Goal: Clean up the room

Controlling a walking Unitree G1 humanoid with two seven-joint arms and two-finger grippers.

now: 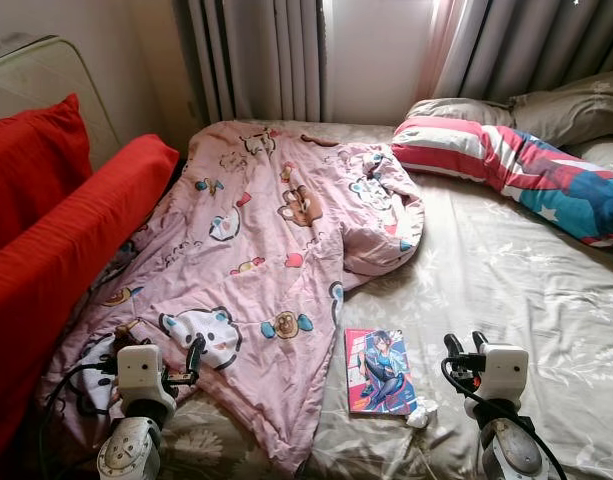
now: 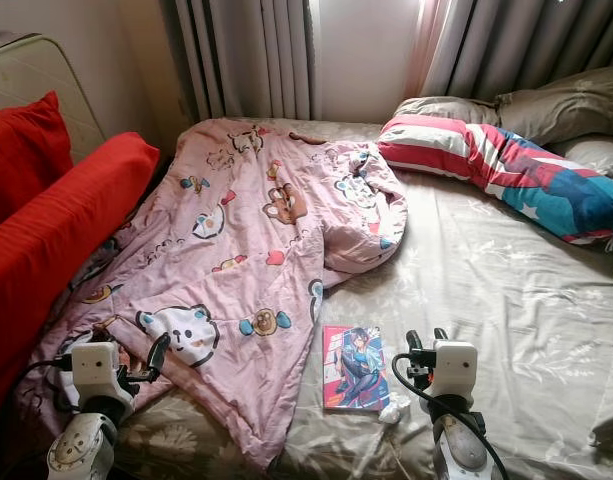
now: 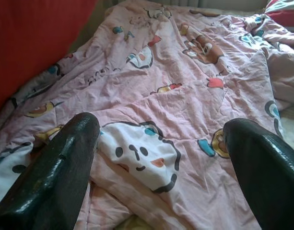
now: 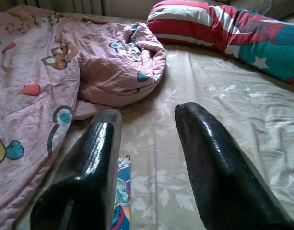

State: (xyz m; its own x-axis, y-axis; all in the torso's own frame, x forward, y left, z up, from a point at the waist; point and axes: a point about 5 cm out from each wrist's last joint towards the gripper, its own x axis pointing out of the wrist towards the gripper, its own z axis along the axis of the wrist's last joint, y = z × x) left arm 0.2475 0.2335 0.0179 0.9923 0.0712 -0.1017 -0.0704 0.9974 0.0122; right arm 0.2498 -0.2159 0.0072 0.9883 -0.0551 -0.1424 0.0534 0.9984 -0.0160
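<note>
Grippers, left and right, hover spread at pink quilt's edge, book between.

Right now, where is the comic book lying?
The comic book lies flat on the beige bedsheet near the bed's front edge, beside the pink cartoon quilt, just left of the right pincer.

Book right of quilt
</note>
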